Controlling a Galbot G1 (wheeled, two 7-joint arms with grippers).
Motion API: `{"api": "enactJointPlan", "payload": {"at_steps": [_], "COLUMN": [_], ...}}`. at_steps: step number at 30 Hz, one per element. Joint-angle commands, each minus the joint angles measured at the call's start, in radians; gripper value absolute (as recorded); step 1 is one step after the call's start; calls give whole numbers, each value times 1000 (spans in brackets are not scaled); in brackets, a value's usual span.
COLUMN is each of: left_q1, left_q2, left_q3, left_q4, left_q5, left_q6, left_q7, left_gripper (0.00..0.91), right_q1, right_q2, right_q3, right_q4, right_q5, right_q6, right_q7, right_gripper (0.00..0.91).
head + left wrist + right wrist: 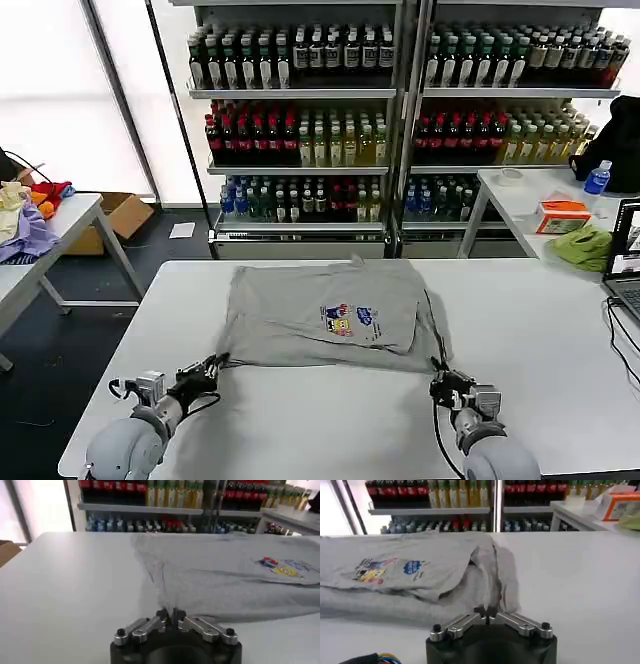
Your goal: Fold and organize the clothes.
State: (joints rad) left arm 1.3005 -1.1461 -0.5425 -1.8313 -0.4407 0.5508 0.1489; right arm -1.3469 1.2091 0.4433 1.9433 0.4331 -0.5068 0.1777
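A light grey short-sleeved shirt (pixel 320 315) with a small multicoloured chest print (pixel 348 319) lies partly folded on the white table (pixel 520 340). My left gripper (pixel 218 362) is shut on the shirt's near left corner. The right gripper (pixel 439 378) is shut on its near right corner. In the left wrist view the gripper (pixel 169 615) pinches a puckered hem of the shirt (pixel 225 577). Grey cloth (pixel 435 572) bunches up between the shut fingertips of the right gripper (pixel 486 614) in the right wrist view.
Drink shelves (pixel 300 110) stand behind the table. A side table at the left holds lavender and red-orange fabrics (pixel 30 215). Another table at the right carries a lime-green cloth (pixel 585 245), an orange box (pixel 562 215) and a laptop (pixel 625 260). Bare tabletop lies on either side of the shirt.
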Motion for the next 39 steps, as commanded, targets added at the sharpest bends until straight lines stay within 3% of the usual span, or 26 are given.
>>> {"api": "enactJointPlan", "payload": {"at_steps": [1,7,13,28,37,38,39], "left_q1": [4,72,205,524,639,644,648], "left_q2": [2,28,61,3,-14,-15,-18], "left_q3": [0,-16,-40,-226,-330,-329,-325], "left_q4": [-3,-63,-181,-417,-452,-453,-457], "left_q5": [-12,-13,-4,128,156,162,167], "left_q6": [-2,5,13,26,26,27,27], "left_q7": [0,5,6,31,74,74,72], "left_gripper": [10,10,10,10,10,333,907], "right_q1": [6,-10,-112,-593,-636,-637,-642], "right_q2": [-5,-14,-24,-19,-5,-5,-7], "right_q3": [5,8,43,172,154,154,154], "right_q4": [-2,10,116,400,416,419,428], "right_q5": [17,33,58,36,-3,-3,-3], "right_q6": [1,0,-15,-6,11,8,6], "right_q7": [-1,-15,-17,-46,-53,-54,-57], "right_gripper": [0,0,0,0,0,544,907]}}
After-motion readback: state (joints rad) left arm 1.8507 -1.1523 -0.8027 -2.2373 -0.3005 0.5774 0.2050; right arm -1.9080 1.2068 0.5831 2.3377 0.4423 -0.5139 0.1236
